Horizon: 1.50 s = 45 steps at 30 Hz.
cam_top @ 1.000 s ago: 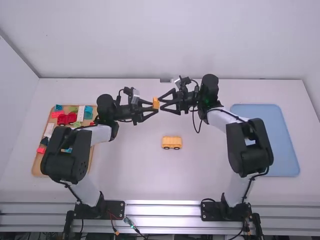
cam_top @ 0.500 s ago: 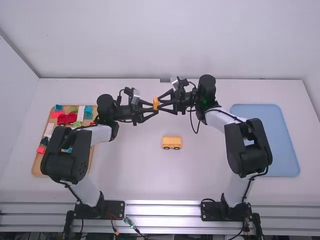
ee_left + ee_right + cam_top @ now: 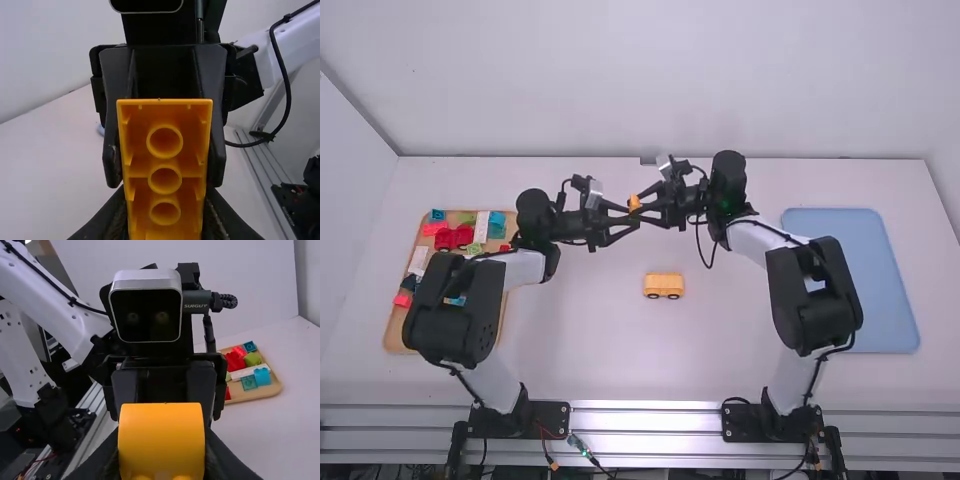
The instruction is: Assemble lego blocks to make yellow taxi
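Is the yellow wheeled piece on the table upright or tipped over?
Upright: the yellow piece has its wheels low along the near side.

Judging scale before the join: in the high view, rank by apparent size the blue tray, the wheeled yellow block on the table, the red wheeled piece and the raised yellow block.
1. Blue tray
2. Wheeled yellow block and red wheeled piece: too alike to rank
3. Raised yellow block

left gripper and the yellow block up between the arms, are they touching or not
Touching. The left wrist view shows the left gripper with the yellow block between its fingers, one against each side.
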### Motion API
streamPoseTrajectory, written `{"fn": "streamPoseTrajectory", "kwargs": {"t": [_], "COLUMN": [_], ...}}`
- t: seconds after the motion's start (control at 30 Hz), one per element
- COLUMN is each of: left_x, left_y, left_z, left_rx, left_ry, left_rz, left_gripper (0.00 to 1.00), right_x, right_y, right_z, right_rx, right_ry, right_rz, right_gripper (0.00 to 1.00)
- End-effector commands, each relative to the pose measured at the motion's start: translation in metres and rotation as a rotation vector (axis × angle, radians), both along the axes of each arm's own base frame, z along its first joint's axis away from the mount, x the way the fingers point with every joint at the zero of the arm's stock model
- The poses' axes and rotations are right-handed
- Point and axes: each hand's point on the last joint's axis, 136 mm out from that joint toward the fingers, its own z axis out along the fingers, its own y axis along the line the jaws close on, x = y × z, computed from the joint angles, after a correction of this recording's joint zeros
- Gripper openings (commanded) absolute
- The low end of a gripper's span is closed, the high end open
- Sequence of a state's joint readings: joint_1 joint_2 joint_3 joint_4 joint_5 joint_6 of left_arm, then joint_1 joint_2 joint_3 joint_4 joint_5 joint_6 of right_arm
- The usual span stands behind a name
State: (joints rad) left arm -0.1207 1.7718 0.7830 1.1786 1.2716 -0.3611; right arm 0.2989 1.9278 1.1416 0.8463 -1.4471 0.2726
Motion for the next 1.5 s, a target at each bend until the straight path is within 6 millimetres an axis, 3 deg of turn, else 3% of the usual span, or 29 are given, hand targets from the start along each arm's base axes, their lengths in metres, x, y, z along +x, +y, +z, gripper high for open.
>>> {"fn": "streamPoseTrajectory", "kwargs": {"t": [0.0, 0.07, 0.13, 0.17, 0.2, 0.23, 0.27, 0.4, 0.47, 0.5, 0.6, 0.73, 0.93, 1.03, 1.07, 1.2, 1.47], "left_x": [0.001, 0.001, 0.005, 0.009, 0.012, 0.014, 0.017, 0.034, 0.052, 0.056, 0.059, 0.064, 0.074, 0.076, 0.076, 0.076, 0.074], "left_y": [-0.003, -0.003, 0.000, 0.001, 0.002, 0.002, 0.003, 0.009, 0.017, 0.021, 0.027, 0.036, 0.045, 0.048, 0.047, 0.047, 0.048], "left_z": [0.008, 0.008, 0.008, 0.007, 0.005, 0.004, 0.002, -0.007, -0.024, -0.033, -0.060, -0.082, -0.085, -0.086, -0.085, -0.086, -0.091], "left_rx": [-0.001, -0.001, -0.002, -0.002, -0.002, -0.002, 0.000, 0.007, 0.028, 0.043, 0.103, 0.218, 0.247, 0.252, 0.250, 0.250, 0.262], "left_ry": [-0.044, -0.043, -0.035, -0.021, -0.008, -0.003, 0.017, 0.083, 0.176, 0.224, 0.329, 0.267, 0.246, 0.245, 0.242, 0.244, 0.271], "left_rz": [-0.009, -0.009, 0.014, 0.034, 0.049, 0.060, 0.077, 0.181, 0.301, 0.339, 0.396, 0.461, 0.535, 0.558, 0.554, 0.554, 0.552], "left_gripper": [0.02, 0.02, 0.10, 0.37, 0.76, 0.94, 0.99, 0.99, 0.99, 0.99, 0.99, 0.99, 0.99, 0.99, 0.99, 0.99, 0.99], "right_x": [0.002, 0.000, 0.001, 0.003, 0.005, 0.006, 0.015, 0.068, 0.111, 0.122, 0.132, 0.107, 0.052, 0.014, -0.006, -0.036, -0.045], "right_y": [0.000, 0.001, 0.001, -0.001, -0.003, -0.004, -0.006, -0.028, -0.054, -0.066, -0.092, -0.123, -0.153, -0.161, -0.160, -0.162, -0.168], "right_z": [0.007, 0.007, 0.007, 0.008, 0.008, 0.008, 0.007, -0.009, -0.038, -0.050, -0.079, -0.102, -0.127, -0.148, -0.157, -0.169, -0.194], "right_rx": [0.004, 0.006, 0.007, 0.009, 0.013, 0.015, 0.013, -0.042, -0.154, -0.213, -0.395, -0.701, -1.117, -1.311, -1.366, -1.423, -1.436], "right_ry": [-0.008, -0.015, -0.019, -0.029, -0.049, -0.058, -0.064, -0.018, 0.022, 0.037, 0.068, 0.018, -0.105, -0.186, -0.227, -0.283, -0.241], "right_rz": [0.012, 0.018, 0.011, 0.005, -0.001, -0.005, -0.052, -0.335, -0.598, -0.689, -0.851, -0.905, -0.804, -0.593, -0.450, -0.223, -0.113], "right_gripper": [0.26, 0.12, 0.04, 0.00, 0.00, 0.00, 0.00, 0.00, 0.00, 0.00, 0.00, 0.00, 0.00, 0.00, 0.00, 0.00, 0.00]}}
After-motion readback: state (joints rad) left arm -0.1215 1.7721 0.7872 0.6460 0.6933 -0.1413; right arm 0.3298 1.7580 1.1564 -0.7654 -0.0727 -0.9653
